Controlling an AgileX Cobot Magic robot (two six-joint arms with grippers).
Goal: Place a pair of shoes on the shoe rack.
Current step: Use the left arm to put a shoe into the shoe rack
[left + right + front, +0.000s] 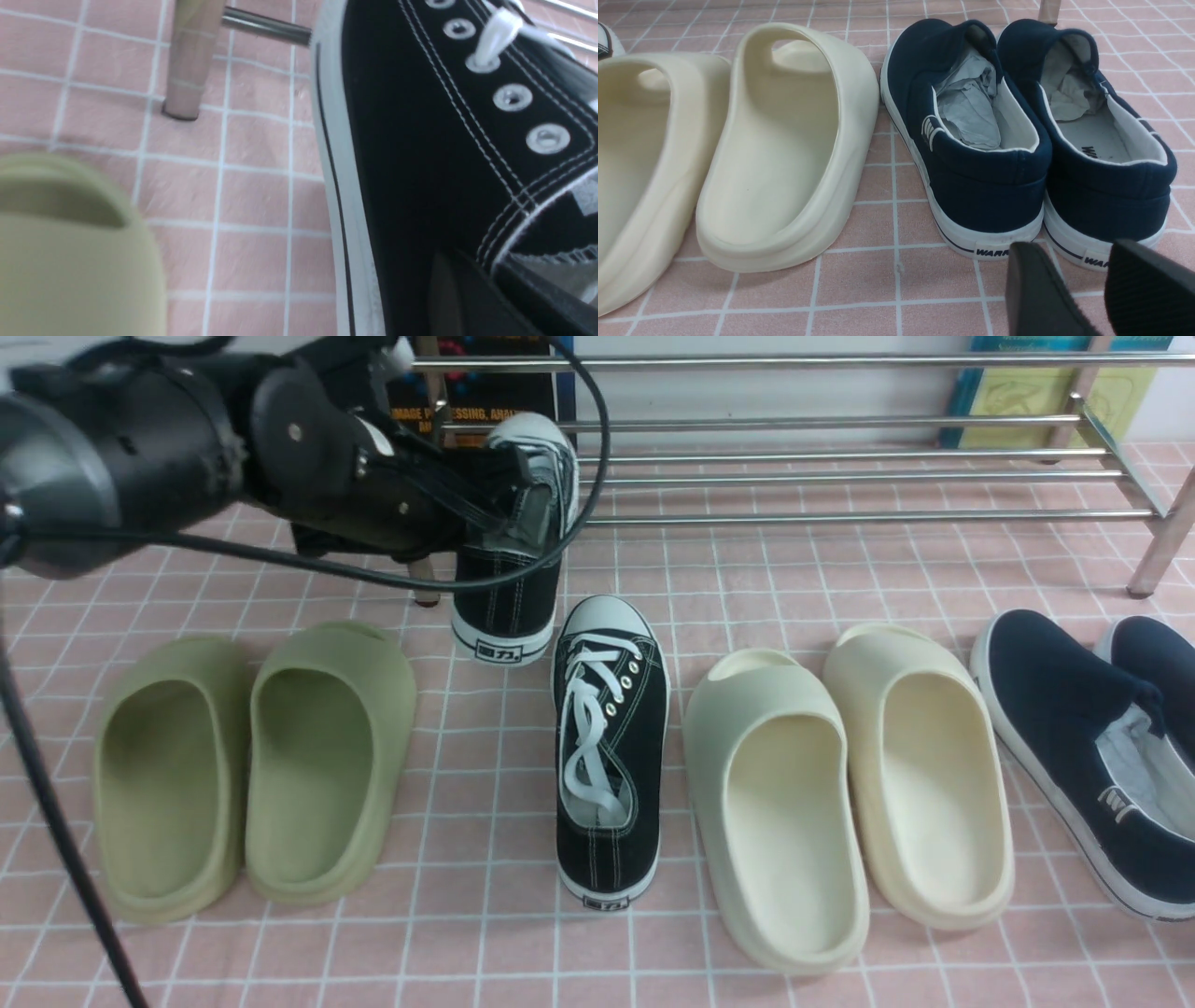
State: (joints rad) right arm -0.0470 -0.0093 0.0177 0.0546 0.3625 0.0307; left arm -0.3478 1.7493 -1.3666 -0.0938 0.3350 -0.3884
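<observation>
Here's one black sneaker (509,593) clamped in the left tool (513,504), at eleven o'clock from its mate (611,747), toe up by the chrome rack (840,516)! Green slides (327,765) sit at nine o'clock from that mate, cream slides (794,821) at four, while the right tool (1073,261) stands open near navy slip-ons (985,186).

Green slide (70,261) stands near the left jaws, separated by open tile. Chrome rack (868,515) obstructs beyond them; bare floor (252,196) lies between slide and held sneaker (402,154).
</observation>
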